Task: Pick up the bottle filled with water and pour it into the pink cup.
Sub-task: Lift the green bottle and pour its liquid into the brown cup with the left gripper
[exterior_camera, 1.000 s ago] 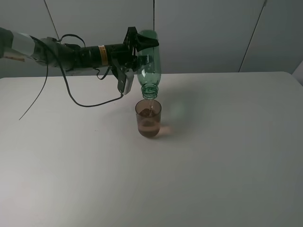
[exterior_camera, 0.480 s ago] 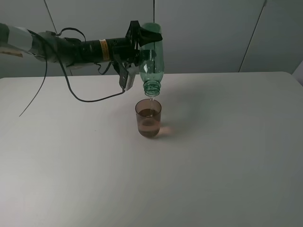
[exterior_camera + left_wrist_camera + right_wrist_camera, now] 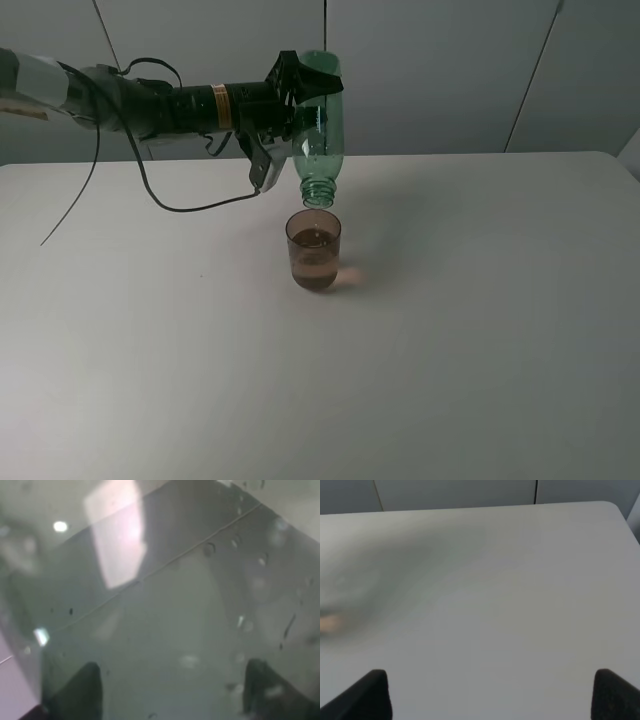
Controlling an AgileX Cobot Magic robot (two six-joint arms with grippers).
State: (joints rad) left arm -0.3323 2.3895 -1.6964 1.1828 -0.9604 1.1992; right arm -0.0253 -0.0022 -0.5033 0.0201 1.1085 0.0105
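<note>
The green bottle hangs upside down, its open neck pointing down just above the pink cup. The cup stands upright on the white table and holds some liquid. My left gripper reaches in from the left and is shut on the bottle's body near its base. In the left wrist view the bottle's green wall fills the picture between the two dark fingertips. My right gripper is open and empty over bare table; it does not show in the exterior view.
A black cable hangs from the left arm down toward the table to the left of the cup. Grey wall panels stand behind the table's far edge.
The left arm has lifted slightly and the bottle has turned closer to straight down. The thin stream into the cup seen earlier no longer shows.
</note>
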